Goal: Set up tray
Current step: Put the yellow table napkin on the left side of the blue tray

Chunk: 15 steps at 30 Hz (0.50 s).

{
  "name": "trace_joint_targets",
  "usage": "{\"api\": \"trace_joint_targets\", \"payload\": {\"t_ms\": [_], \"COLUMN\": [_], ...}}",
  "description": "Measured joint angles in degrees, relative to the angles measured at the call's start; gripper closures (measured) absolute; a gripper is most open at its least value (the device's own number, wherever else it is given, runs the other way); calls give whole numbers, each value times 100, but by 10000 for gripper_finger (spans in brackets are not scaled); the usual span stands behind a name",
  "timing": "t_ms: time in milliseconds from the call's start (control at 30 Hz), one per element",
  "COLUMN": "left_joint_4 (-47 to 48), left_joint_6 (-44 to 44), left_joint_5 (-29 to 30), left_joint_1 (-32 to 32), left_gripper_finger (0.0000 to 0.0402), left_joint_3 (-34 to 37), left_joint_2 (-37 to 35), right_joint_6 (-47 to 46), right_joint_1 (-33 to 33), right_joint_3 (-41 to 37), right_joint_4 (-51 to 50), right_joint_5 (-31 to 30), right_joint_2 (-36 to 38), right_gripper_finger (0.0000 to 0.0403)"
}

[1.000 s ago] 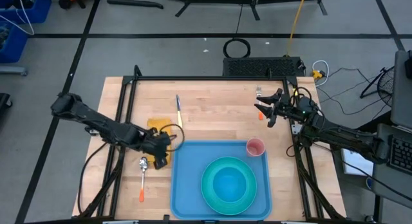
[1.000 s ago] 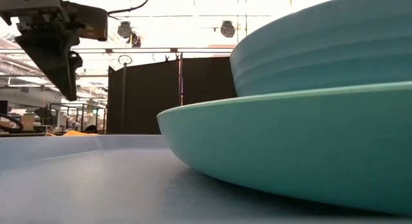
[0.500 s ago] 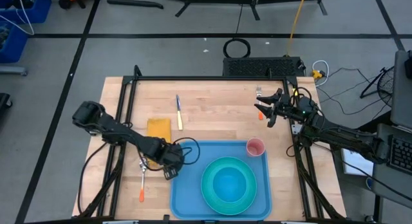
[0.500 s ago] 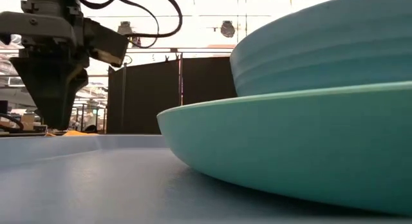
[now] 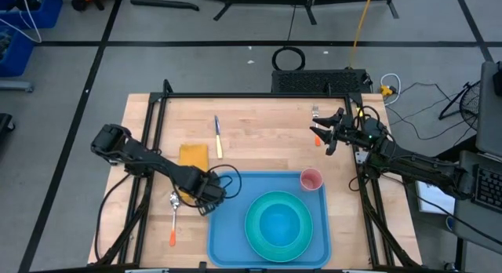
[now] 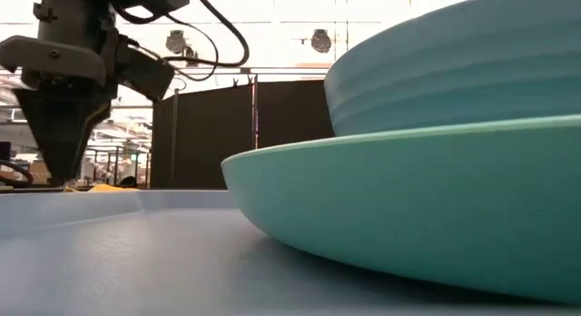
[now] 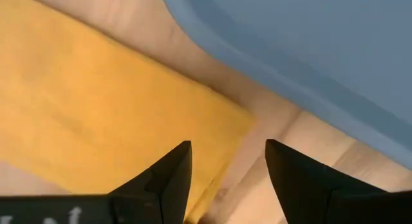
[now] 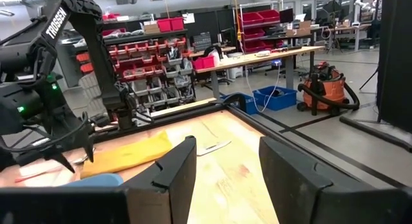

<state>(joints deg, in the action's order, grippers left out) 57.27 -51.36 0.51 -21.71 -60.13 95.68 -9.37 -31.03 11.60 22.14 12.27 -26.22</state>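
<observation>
The blue tray (image 5: 227,226) lies at the table's near edge, with a turquoise plate (image 5: 278,224) on it and a pink cup (image 5: 311,180) in its far right corner. The low view shows the plate (image 6: 408,225) with a turquoise bowl (image 6: 454,71) on it. The yellow-orange napkin (image 5: 194,157) lies flat on the wood, left of the tray. My left gripper (image 5: 205,196) is open and points down over the napkin's near corner (image 7: 219,127) and the tray's left rim (image 7: 302,102). My right gripper (image 5: 323,132) is open and empty at the far right.
A spoon with an orange handle (image 5: 173,220) lies left of the tray. A blue and yellow utensil (image 5: 218,136) lies beyond the napkin. A black frame (image 5: 259,95) rails the table's far and side edges. Bare wood shows in the table's far middle.
My left gripper has gone toward the table's right and near edges, from over the napkin to the tray's left rim, and has come down. The napkin now shows more and lies where it was.
</observation>
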Motion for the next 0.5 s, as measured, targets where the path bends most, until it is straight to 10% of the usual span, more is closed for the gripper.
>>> {"api": "trace_joint_targets", "payload": {"t_ms": [500], "left_joint_4": [-112], "left_joint_6": [138], "left_joint_5": [546], "left_joint_1": [123], "left_gripper_finger": [202], "left_joint_3": [-308], "left_joint_2": [39], "right_joint_6": [-111], "right_joint_1": [0], "right_joint_3": [1], "right_joint_4": [43], "right_joint_5": [-7], "right_joint_2": [0], "right_gripper_finger": [243]}}
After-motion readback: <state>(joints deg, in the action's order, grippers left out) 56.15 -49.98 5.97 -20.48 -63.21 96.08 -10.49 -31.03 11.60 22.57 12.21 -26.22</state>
